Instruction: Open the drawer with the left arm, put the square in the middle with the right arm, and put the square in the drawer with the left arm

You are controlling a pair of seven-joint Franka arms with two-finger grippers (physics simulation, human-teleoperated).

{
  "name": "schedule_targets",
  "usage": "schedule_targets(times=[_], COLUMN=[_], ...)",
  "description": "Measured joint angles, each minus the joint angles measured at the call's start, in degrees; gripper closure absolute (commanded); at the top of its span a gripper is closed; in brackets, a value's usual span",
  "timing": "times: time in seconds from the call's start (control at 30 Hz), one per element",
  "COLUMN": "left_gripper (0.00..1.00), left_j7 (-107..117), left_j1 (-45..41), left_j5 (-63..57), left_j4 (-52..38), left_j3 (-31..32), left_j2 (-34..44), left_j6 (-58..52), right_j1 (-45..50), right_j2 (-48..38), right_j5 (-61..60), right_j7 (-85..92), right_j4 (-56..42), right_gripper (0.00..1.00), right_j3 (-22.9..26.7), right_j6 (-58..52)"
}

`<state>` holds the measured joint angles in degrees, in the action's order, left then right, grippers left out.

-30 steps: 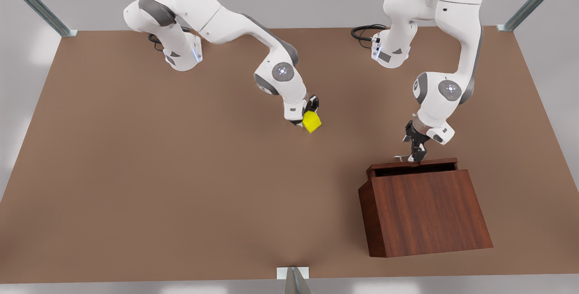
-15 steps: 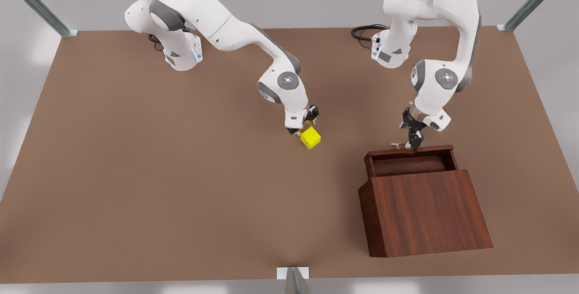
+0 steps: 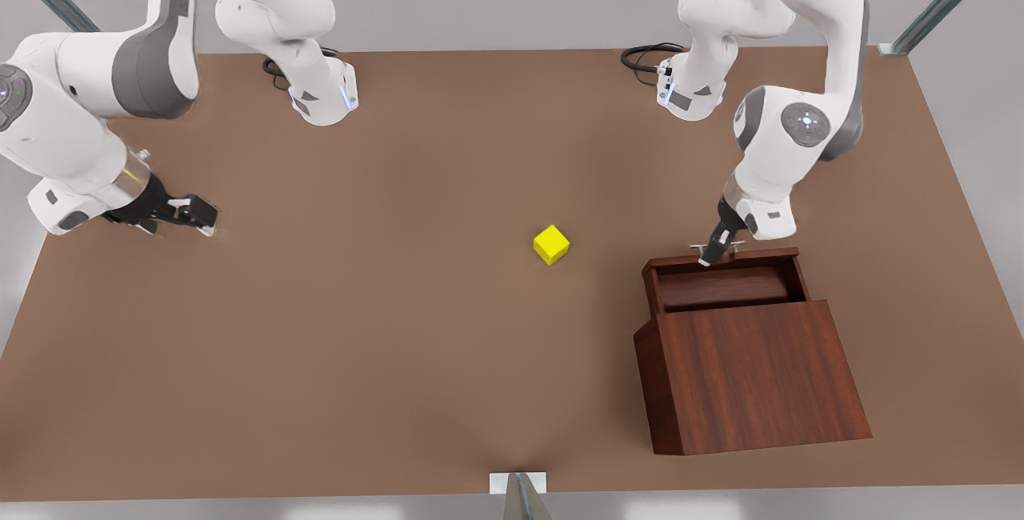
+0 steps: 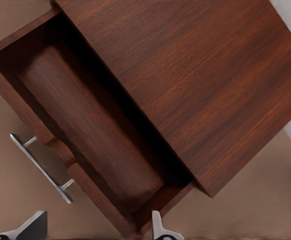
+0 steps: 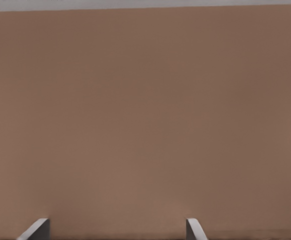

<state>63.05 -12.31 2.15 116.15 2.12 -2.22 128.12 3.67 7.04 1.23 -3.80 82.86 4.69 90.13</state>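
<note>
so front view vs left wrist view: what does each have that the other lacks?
Front view alone: the square sitting free on the tabletop mid-table, and the right gripper, open, pulled off to the front view's left. The left gripper is at the drawer's handle.

Left wrist view alone: a close look down into the drawer's empty wood-grain floor, with the left gripper's two fingertips spread open just off the handle.

Both: the drawer pulled open, its cabinet, the silver handle.

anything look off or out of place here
Nothing stands out. The square sits flat on the table, apart from both arms. The drawer is pulled out; the open left gripper is at its handle. The right gripper, open, waits aside.
</note>
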Motion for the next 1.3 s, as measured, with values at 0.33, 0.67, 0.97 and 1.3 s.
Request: schedule_targets(times=[0.33,0.67,0.97,1.3], left_gripper=[0.00,0.00,0.00,0.00], left_j7=[-59.2,-66.1,-65.5,-65.2], left_j1=[-13.3,-21.8,-24.2,-24.7], left_j5=[-0.4,-4.1,-9.8,-10.6], left_j4=[-22.5,-19.7,-10.1,-10.0], left_j3=[5.5,5.4,5.4,5.0], left_j2=[-17.4,-25.8,-26.3,-30.0], left_j6=[-16.0,-7.1,5.1,6.1], right_j1=[1.6,1.8,1.4,1.2], right_j2=[4.0,4.1,4.1,4.9], right_j5=[-1.3,-1.8,-1.7,-1.8], right_j7=[-0.9,-0.9,-0.9,-0.9], right_j4=[-3.9,-4.0,-5.0,-6.0], right_gripper=[0.00,0.00,0.00,0.00], right_j3=[0.0,0.0,0.1,0.2], right_j6=[2.4,2.7,3.3,2.7])
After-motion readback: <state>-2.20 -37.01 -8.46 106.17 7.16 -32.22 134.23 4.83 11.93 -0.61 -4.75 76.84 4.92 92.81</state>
